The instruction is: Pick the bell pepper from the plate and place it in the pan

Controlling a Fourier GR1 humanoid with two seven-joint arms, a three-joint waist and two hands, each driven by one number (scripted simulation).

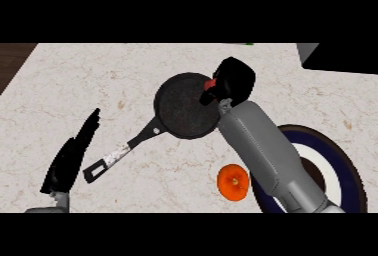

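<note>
- Left hand (68,162): black, at near left, fingers straight and pointing up/far, holding nothing, off to the left of the pan handle without touching it. Resting on or above the counter; can't tell which.
- Counter (88,80): pale beige marbled stone top, fills most of the view. Dark brown strip at far left corner.
- Round orange fruit (233,182): lies on the counter at near centre, just beside the left rim of the plate, right under the forearm's left edge.
- Plate (341,165): round, dark navy rim with white inner ring and dark centre, at near right. Largely covered by the right forearm; no food visible on the part that shows.
- Right forearm (266,150): grey, runs from near right diagonally up and left, over the plate, toward the pan.
- Pan (181,105): black round frying pan with speckled dark inside, centre of the counter. Its black handle with a silver-grey middle section (118,156) points near-left; end has a hang slot.
- Right hand (235,79): black, over the far-right rim of the pan, fingers curled round the red bell pepper (212,86).
- Pepper: only a small red part shows at the hand's left side, above the pan's right edge. Can't tell whether it touches the pan.
- Far right corner: a dark box-like object (341,57) with a light grey edge, cut off by the view.
- Far edge, centre: a small green sliver (248,44), too little to identify.
</note>
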